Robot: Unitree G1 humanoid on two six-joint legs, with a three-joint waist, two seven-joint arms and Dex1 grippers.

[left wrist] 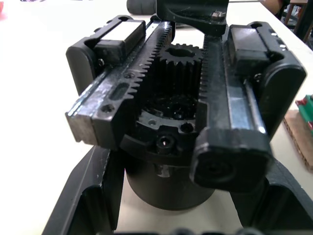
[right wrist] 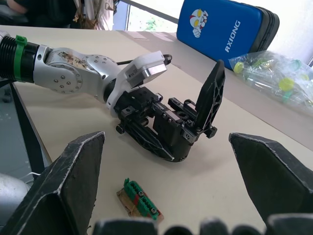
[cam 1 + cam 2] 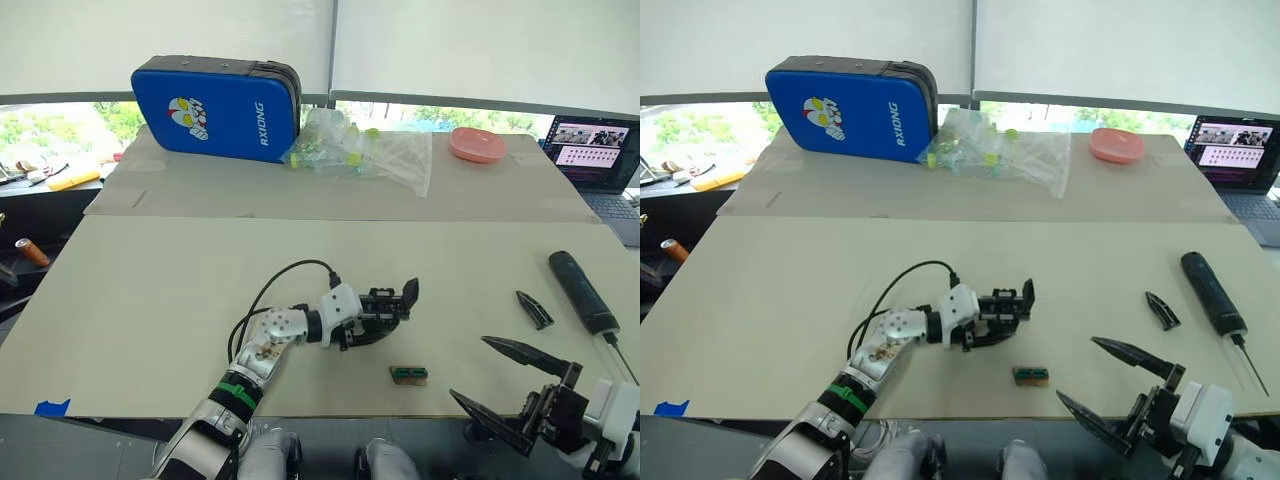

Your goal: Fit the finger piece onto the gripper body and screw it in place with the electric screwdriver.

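Observation:
The gripper body (image 3: 392, 300) is a black assembly with toothed racks and a central gear (image 1: 180, 58). One black pointed finger (image 2: 212, 95) sticks up from it. My left gripper (image 3: 370, 325) is shut on its round base, near the table's front middle. The finger piece (image 3: 534, 309) lies loose on the table to the right. Just beyond it lies the electric screwdriver (image 3: 582, 292), with its metal bit pointing toward me. My right gripper (image 3: 468, 368) hovers open and empty at the front right, short of the finger piece.
A small green connector block (image 3: 408, 375) lies near the front edge between the grippers. At the back are a blue case (image 3: 215, 110), a clear plastic bag (image 3: 365, 150), a pink dish (image 3: 477, 145) and a laptop (image 3: 598, 150). The left arm's black cable (image 3: 270, 285) loops over the table.

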